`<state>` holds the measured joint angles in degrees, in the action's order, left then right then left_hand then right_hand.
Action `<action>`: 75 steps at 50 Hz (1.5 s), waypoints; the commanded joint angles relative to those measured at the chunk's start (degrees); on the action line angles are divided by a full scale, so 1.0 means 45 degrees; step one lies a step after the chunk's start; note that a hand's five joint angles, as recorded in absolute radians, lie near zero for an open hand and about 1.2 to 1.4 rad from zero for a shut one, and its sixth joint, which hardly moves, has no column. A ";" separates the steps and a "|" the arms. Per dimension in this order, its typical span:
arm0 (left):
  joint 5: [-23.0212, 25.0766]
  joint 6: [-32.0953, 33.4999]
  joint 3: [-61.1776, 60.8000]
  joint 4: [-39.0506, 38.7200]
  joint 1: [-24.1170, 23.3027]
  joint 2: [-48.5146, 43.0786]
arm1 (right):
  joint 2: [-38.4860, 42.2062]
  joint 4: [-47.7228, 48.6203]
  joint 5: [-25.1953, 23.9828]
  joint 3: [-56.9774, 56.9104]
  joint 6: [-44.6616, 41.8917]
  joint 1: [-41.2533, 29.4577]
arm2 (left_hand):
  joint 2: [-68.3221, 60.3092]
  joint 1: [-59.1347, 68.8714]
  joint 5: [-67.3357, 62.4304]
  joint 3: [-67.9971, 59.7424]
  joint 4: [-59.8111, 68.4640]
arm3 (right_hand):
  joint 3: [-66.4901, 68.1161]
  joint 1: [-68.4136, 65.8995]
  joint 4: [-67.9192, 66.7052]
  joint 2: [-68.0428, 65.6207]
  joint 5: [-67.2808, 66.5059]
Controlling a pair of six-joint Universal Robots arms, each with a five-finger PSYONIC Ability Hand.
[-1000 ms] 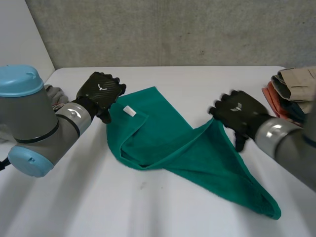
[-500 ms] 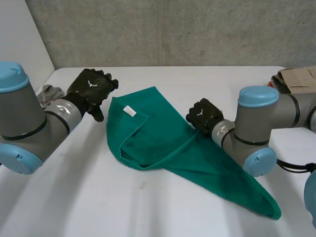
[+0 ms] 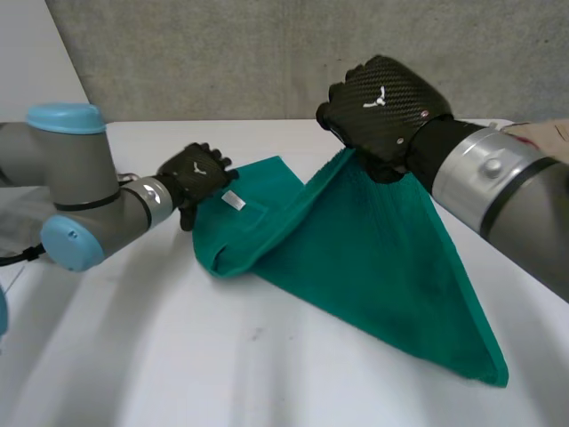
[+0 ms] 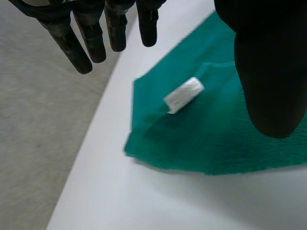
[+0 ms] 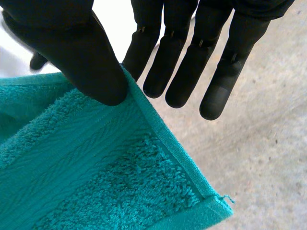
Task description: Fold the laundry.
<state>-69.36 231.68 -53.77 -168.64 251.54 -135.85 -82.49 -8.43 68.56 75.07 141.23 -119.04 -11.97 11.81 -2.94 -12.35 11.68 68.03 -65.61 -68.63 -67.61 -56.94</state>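
A green towel (image 3: 382, 267) lies partly on the white table (image 3: 133, 356), with a white label (image 3: 233, 200) near its left corner. My right hand (image 3: 382, 102) is raised above the towel's middle, holding a corner up so the cloth hangs in a slope down to the table. In the right wrist view its thumb (image 5: 67, 48) pinches the towel's hem (image 5: 144, 120) against a finger. My left hand (image 3: 197, 173) hovers at the towel's left corner; its fingers (image 4: 88, 40) are straight and spread above the towel (image 4: 216, 139), beside the label (image 4: 183, 94), holding nothing.
Folded clothes (image 3: 544, 133) lie at the table's far right, behind my right arm (image 3: 507, 187). A concrete wall (image 3: 267, 53) stands behind the table. My left arm (image 3: 76, 205) stretches across the table's left side.
My right hand pinched the towel's corner and rose toward the back, pulling the cloth up. My left hand came in to the labelled corner and its fingers straightened.
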 commanded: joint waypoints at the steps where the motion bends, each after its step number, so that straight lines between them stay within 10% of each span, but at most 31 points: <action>1: 0.0082 0.0644 0.1205 0.0991 -0.0604 -0.1256 | -0.1121 -0.0490 -0.0195 0.0173 0.0587 -0.0206 | 0.0437 -0.0401 0.0653 0.0521 -0.0374 | 0.2661 -0.3198 -0.2528 -0.2752 -0.2903; 9: -0.1302 0.0684 0.2611 0.0719 -0.1093 -0.2155 | -0.0986 -0.0471 -0.0098 0.0095 0.0705 0.0163 | -1.5103 1.5139 -1.4887 -1.5019 1.5167 | 0.2661 -0.3198 -0.2528 -0.2752 -0.2903; 21: -0.2319 -0.1423 0.4486 -0.0608 -0.1210 -0.1357 | 0.2157 0.0270 0.1521 -0.2734 0.0763 0.1434 | -1.5119 1.5154 -1.4902 -1.5034 1.5182 | 0.2661 -0.3198 -0.2528 -0.2752 -0.2903; 28: -0.4879 -0.4373 0.4723 -0.3304 -0.0957 0.0421 | 0.3917 0.1288 0.3222 -0.5685 0.0919 0.1376 | -1.5119 1.5154 -1.4902 -1.5034 1.5182 | 0.2661 -0.3198 -0.2528 -0.2752 -0.2903; 31: -0.4258 -0.4804 0.3673 -0.2840 -0.0879 0.0792 | 0.3860 0.0646 0.3106 -0.5474 0.0997 0.1182 | -1.4605 1.4640 -1.4388 -1.4520 1.4668 | 0.2661 -0.3198 -0.2528 -0.2752 -0.2903; 39: -0.1250 -0.3442 0.0645 -0.0770 -0.0625 0.0658 | 0.2144 0.0640 0.2151 -0.2742 0.1466 0.0829 | 0.0437 -0.0401 0.0653 0.0521 -0.0374 | 0.2661 -0.3198 -0.2528 -0.2752 -0.2903; 54: -0.0679 -0.3164 0.0287 -0.0239 -0.0741 -0.0534 | 0.0149 -0.0040 0.1543 -0.2171 0.2247 0.0302 | 0.0437 -0.0401 0.0653 0.0521 -0.0374 | 0.2661 -0.3198 -0.2528 -0.2752 -0.2903; 61: -0.0738 -0.4198 0.1108 -0.0200 -0.1054 -0.1315 | -0.0496 -0.0666 0.1465 -0.1995 0.2736 0.0126 | -0.4533 0.4569 -0.4317 -0.4449 0.4596 | 0.2661 -0.3198 -0.2528 -0.2752 -0.2903; 66: -0.0738 -0.4551 0.1304 0.0034 -0.1210 -0.1531 | -0.0419 -0.0608 0.1504 -0.1820 0.2853 0.0417 | -1.5109 1.5144 -1.4893 -1.5024 1.5172 | 0.2661 -0.3198 -0.2528 -0.2752 -0.2903; 75: -0.3022 -0.4863 0.2591 -0.2112 -0.0859 -0.0497 | 0.2254 -0.0023 0.1970 -0.2540 0.2502 0.1316 | -1.5119 1.5154 -1.4902 -1.5034 1.5182 | 0.2661 -0.3198 -0.2528 -0.2752 -0.2903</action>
<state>-76.18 210.93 -46.06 -171.61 246.61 -141.50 -80.39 -10.75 75.44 66.76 153.75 -115.47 -68.33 66.21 -55.38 -67.63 68.39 68.30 -65.61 -68.67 -67.61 -56.94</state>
